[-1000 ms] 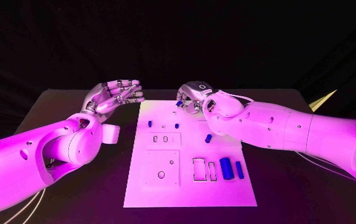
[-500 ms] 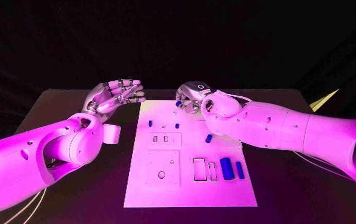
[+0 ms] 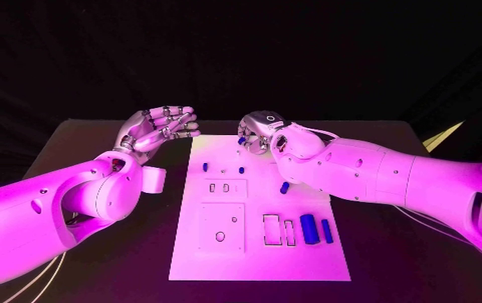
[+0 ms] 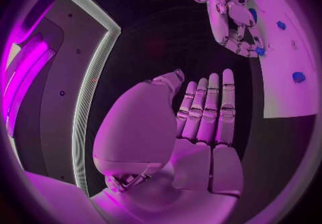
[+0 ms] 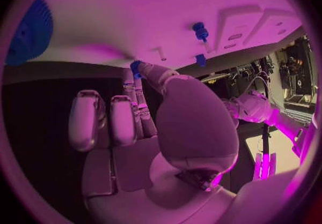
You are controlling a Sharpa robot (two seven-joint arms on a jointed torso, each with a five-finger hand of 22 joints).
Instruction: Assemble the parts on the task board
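My right hand (image 3: 263, 130) pinches a small blue part (image 3: 242, 139) over the task board's (image 3: 256, 247) far edge, barely moved since a second ago; insertion is pending. My left hand (image 3: 156, 129) stays spread, empty.

Left robot hand (image 3: 159, 127) open-fingered, empty

Right hand (image 3: 263, 130) hides most of its small blue part (image 3: 242, 139)
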